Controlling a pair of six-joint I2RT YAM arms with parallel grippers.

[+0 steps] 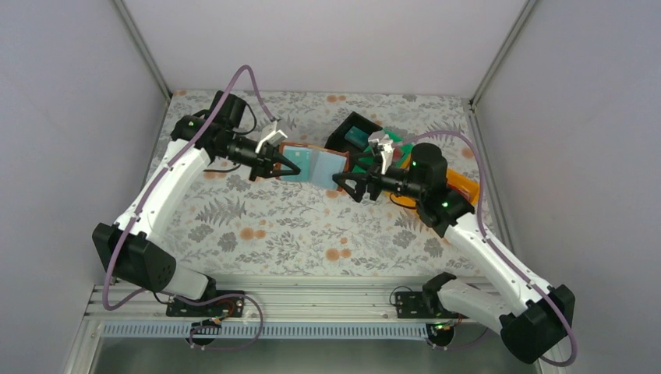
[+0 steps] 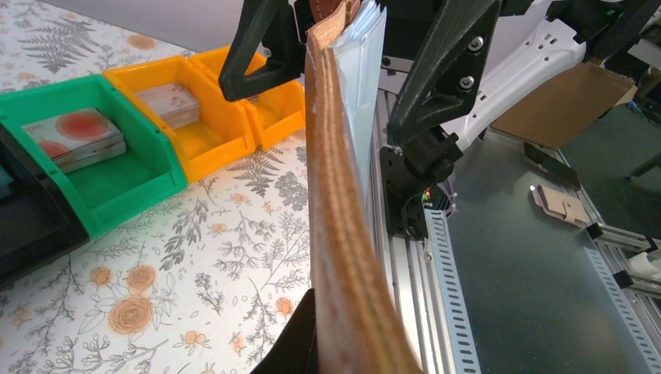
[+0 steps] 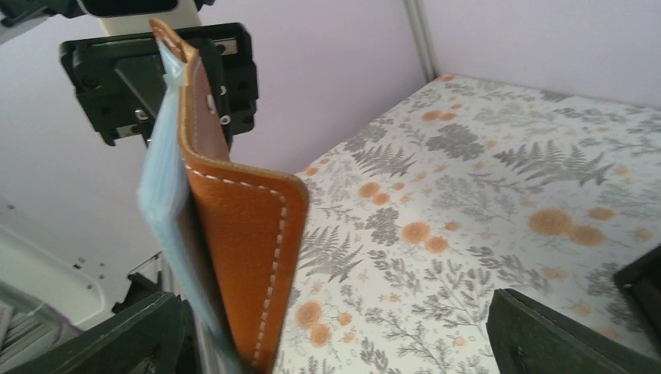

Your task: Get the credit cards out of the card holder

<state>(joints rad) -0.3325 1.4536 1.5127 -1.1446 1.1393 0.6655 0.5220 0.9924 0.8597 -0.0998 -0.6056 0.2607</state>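
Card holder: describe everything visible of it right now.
The card holder is a brown leather-look bifold with pale stitching along its edge and a pale blue-grey lining. It is spread open and held off the table, lining towards the overhead camera. The left gripper is clamped on one end. The right gripper straddles the other end with its fingers apart. A teal card can be made out in it.

No words, numbers or signs can be read anywhere. The card holder's outside shows only plain brown skin and pale stitches.
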